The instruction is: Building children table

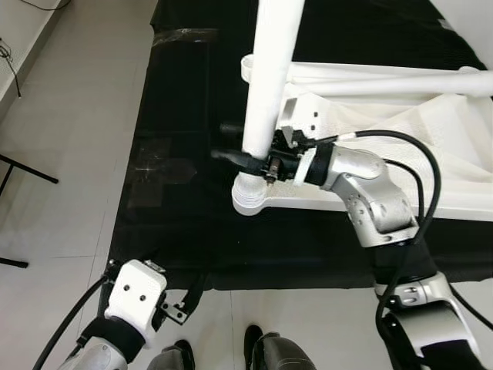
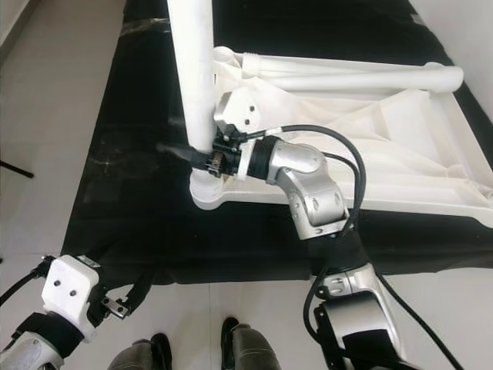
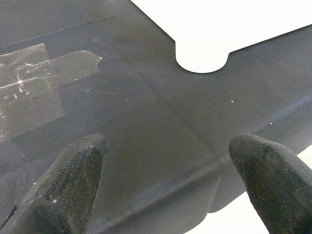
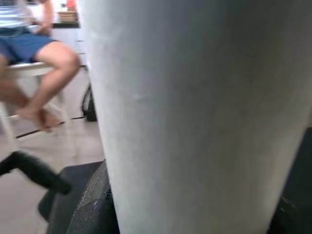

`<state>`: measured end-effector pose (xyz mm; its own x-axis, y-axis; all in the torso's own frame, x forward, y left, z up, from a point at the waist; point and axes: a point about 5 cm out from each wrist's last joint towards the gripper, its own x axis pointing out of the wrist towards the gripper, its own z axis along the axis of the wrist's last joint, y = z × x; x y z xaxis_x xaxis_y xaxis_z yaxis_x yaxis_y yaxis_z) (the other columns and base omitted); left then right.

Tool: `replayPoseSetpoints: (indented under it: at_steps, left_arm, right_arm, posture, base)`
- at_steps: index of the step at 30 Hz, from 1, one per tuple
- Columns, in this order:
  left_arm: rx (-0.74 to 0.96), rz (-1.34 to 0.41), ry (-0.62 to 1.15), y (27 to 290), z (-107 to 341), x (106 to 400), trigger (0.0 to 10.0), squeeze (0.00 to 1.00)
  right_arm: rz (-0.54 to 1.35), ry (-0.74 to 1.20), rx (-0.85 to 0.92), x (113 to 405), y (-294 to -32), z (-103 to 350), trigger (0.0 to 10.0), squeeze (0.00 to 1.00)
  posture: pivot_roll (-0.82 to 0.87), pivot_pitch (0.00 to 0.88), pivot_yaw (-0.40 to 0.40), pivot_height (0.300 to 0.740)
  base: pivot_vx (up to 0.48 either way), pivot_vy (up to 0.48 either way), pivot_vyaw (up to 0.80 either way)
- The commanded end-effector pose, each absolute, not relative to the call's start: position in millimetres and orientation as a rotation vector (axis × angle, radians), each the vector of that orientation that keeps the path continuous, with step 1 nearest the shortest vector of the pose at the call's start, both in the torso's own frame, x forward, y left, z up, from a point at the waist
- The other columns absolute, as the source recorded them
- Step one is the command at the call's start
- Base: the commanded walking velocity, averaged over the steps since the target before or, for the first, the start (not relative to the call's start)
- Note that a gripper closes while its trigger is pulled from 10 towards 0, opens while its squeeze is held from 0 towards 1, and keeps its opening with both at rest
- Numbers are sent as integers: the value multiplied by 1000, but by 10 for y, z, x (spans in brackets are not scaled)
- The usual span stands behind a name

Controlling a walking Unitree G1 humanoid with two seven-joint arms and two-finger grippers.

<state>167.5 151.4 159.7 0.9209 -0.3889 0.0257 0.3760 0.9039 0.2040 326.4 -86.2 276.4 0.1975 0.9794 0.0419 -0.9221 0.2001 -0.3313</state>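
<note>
A: Right gripper (image 1: 245, 160) clamps the upright white plastic table leg (image 1: 268, 85), seated in the upturned white tabletop's (image 1: 400, 154) corner socket.
B: Left gripper (image 3: 165, 185) spread wide over the black mat (image 1: 185, 100), well apart.

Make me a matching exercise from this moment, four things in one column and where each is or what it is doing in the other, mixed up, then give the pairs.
Things:
1. right gripper
2. left gripper
3. upright white leg
4. black mat

States:
A. spread on a table under the white tabletop
B. open, hovering low over the near edge of the mat
C. closed around the leg near its base
D. standing in the tabletop's corner socket

Pairs: 1-C, 2-B, 3-D, 4-A
</note>
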Motion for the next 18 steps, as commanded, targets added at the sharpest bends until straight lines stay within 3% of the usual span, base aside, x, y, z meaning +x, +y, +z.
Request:
replayPoseSetpoints:
  at_steps: [1, 7, 8, 10, 11, 12, 13, 14, 18]
  left_arm:
    - [207, -397, -46, 1527, 1553, 1656, 10000, 0]
    - [206, -396, -46, 1528, 1553, 1650, 10000, 0]
    - [206, -392, -45, 1534, 1557, 1643, 10000, 0]
    - [206, -392, -45, 1534, 1557, 1643, 10000, 0]
    - [206, -391, -44, 1538, 1557, 1640, 10000, 0]
    - [212, -387, -44, 1549, 1557, 1637, 10000, 0]
    - [212, -387, -44, 1549, 1557, 1637, 10000, 0]
    - [221, -381, -47, 1570, 1554, 1649, 10000, 0]
    - [227, -374, -48, 1593, 1542, 1692, 10000, 0]
  right_arm:
    - [1433, -105, -226, 3260, -822, 2441, 10000, 0]
    - [1325, -86, -230, 3381, -813, 2443, 10000, 0]
    - [911, -62, -173, 3471, -793, 2281, 10000, 0]
    - [911, -62, -173, 3471, -793, 2281, 10000, 0]
    - [801, -54, -157, 3477, -804, 2234, 10000, 0]
    - [638, -7, -93, 3276, -794, 2042, 10000, 0]
    - [638, -7, -93, 3276, -794, 2042, 10000, 0]
    - [481, 17, -36, 2960, -770, 1894, 10000, 0]
    - [478, -40, -40, 2881, -662, 1924, 10000, 0]
  posture:
    - [-222, 301, -80, 740]
    - [-220, 303, -81, 740]
    - [-220, 306, -90, 740]
    - [-220, 306, -90, 740]
    - [-216, 308, -92, 740]
    - [-221, 306, -97, 740]
    - [-221, 306, -97, 740]
    - [-231, 299, -79, 740]
    - [-222, 283, -73, 740]
  base:
    - [0, 0, 0]
    - [0, 0, 0]
    - [0, 0, 0]
    - [0, 0, 0]
    - [0, 0, 0]
    - [0, 0, 0]
    - [0, 0, 0]
    - [0, 0, 0]
    - [0, 0, 0]
